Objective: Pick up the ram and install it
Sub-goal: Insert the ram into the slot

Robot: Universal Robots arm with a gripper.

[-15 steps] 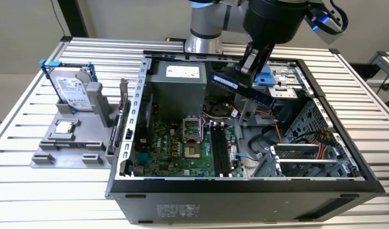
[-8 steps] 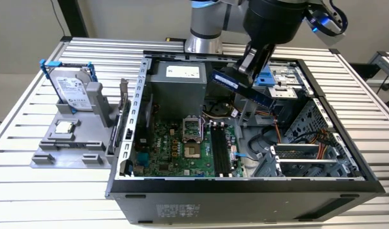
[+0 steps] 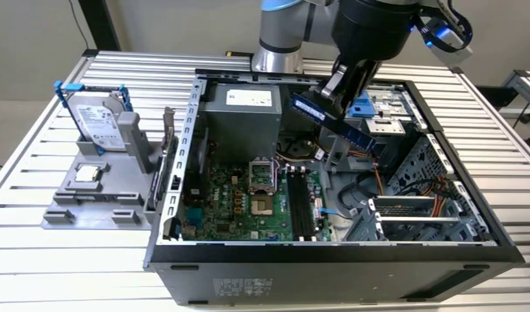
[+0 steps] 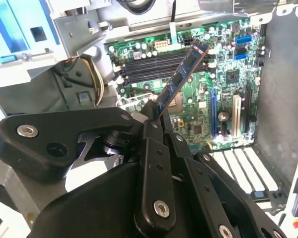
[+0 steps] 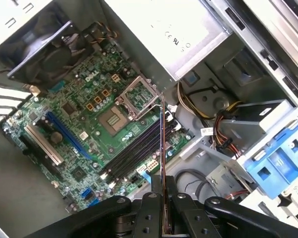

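Exterior view: gripper (image 3: pixel 332 91) clamped on the ram (image 3: pixel 352 133), stick tilted, hanging above the memory slots (image 3: pixel 304 205) in the open case (image 3: pixel 334 252).

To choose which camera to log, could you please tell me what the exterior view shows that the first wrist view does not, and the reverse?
Exterior view: the hard drive standing in a grey holder, the small processor chip on that holder, and the slatted table. First wrist view: the black fan at the motherboard's corner, and the ram seen edge-on. Both: the tool shut on the ram, held above the open case, and the empty memory slots on the motherboard.
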